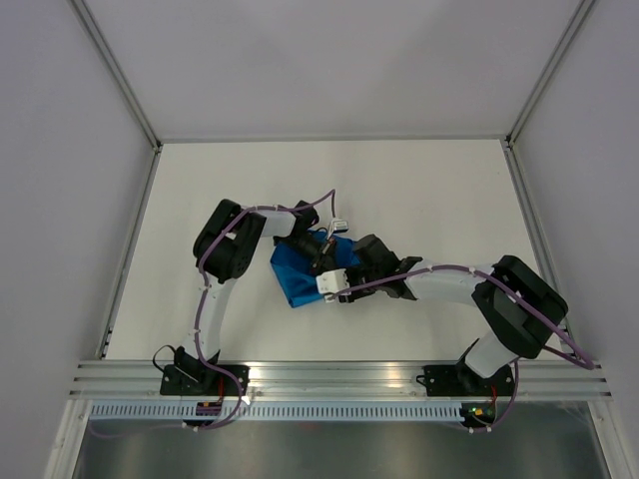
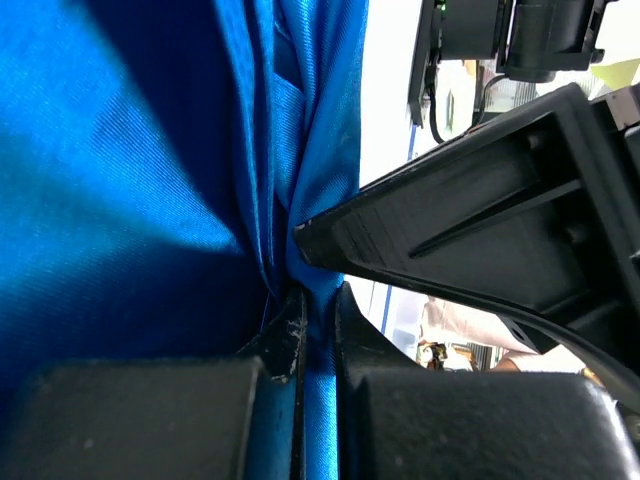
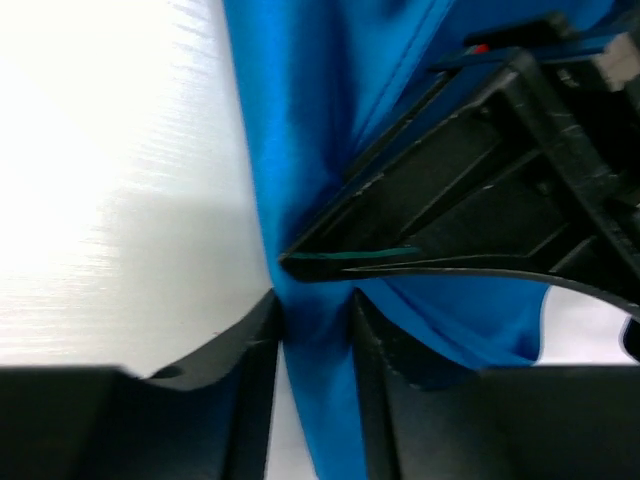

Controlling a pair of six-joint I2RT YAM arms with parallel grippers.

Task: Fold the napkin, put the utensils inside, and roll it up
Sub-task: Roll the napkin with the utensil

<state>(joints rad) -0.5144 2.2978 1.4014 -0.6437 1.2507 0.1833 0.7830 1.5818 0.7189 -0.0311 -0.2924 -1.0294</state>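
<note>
The left hand (image 2: pixel 318 300) is clamped on a gathered fold of the blue napkin (image 2: pixel 130 200), the cloth squeezed thin between its 2 fingers. The right hand (image 3: pixel 313 298) meets it almost tip to tip. Its 2 fingers stand either side of the bunched cloth, a little apart, and I cannot tell whether they pinch it. The napkin lies crumpled near the middle of the white bench (image 1: pixel 419 190), under both hands.
</note>
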